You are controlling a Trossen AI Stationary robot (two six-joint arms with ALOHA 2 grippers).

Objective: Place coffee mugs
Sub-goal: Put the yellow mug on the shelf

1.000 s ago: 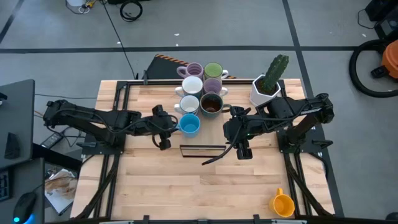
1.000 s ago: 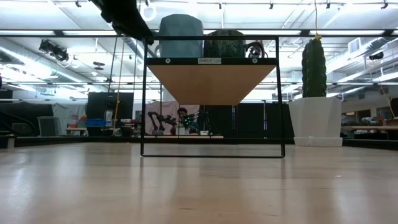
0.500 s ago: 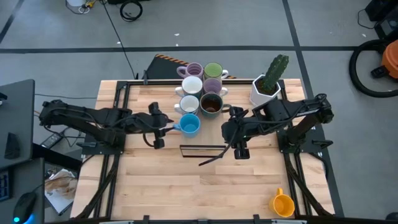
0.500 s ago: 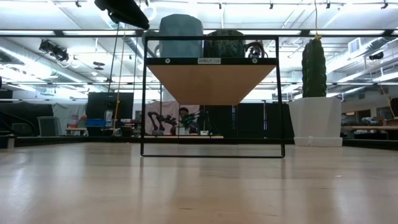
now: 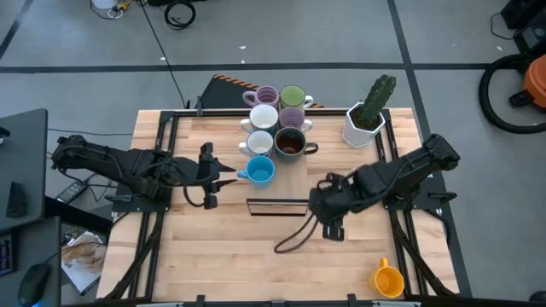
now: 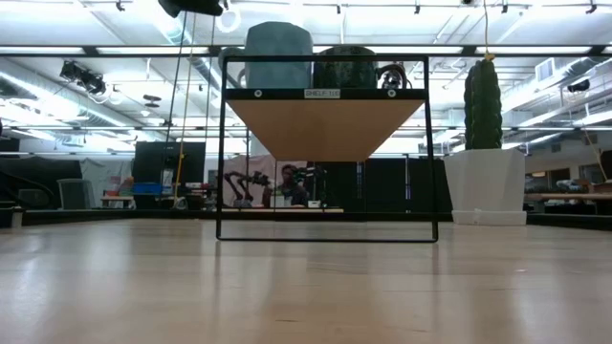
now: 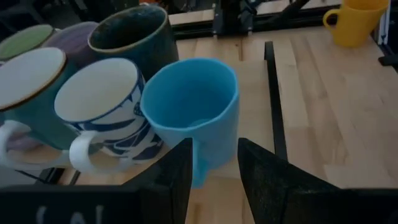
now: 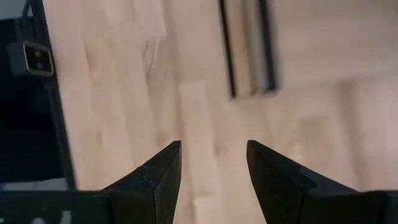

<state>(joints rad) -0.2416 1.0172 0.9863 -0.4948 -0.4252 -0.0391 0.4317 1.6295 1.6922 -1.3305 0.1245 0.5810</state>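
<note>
As seen from above:
Left end effector (image 5: pixel 223 174): parted, empty, at blue mug's (image 5: pixel 260 170) 9 o'clock.
Right end effector (image 8: pixel 210 163): parted, empty.
Orange mug (image 5: pixel 388 279): 5 o'clock on counter (image 5: pixel 213 256).
Advice: approach level.

blue mug (image 7: pixel 193 112), orange mug (image 5: pixel 388 279), dark brown mug (image 5: pixel 290 143)

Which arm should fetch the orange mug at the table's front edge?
Right, probably. The right gripper is open and empty over bare wood, on the same side as the orange mug. The left gripper is open beside the blue mug at the cluster, farther from it.
</note>
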